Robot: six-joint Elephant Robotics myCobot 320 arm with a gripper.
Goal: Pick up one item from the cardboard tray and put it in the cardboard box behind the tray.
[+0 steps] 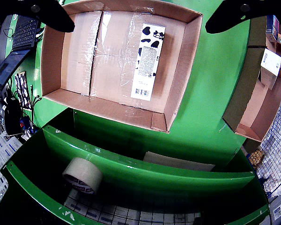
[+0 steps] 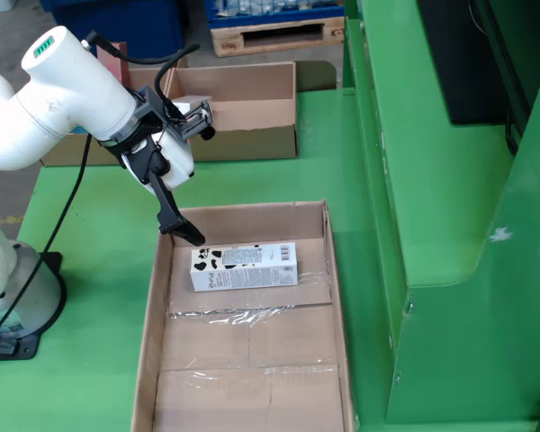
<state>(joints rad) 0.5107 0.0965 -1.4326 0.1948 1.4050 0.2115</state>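
Observation:
A white carton with black cow patches point(image 1: 147, 61) point(image 2: 243, 266) lies flat at the far end of the long cardboard tray point(image 1: 107, 110) point(image 2: 153, 306). Clear tape covers the tray floor. My gripper point(image 1: 139, 26) point(image 2: 196, 175) hangs above that end of the tray, open. In the wrist view its black fingers point(image 1: 47, 14) spread wide to either side of the carton, and nothing is between them. Behind the tray in the still view stands a smaller cardboard box point(image 2: 252, 144) point(image 1: 243, 84) holding a white item point(image 2: 191, 102) point(image 1: 270, 65).
A tall green machine frame point(image 2: 432, 180) borders the tray on the right of the still view; in the wrist view its green ledges point(image 1: 150, 168) lie below the tray. A tape roll point(image 1: 83, 175) sits there. The arm's base point(image 2: 9, 306) is at the left.

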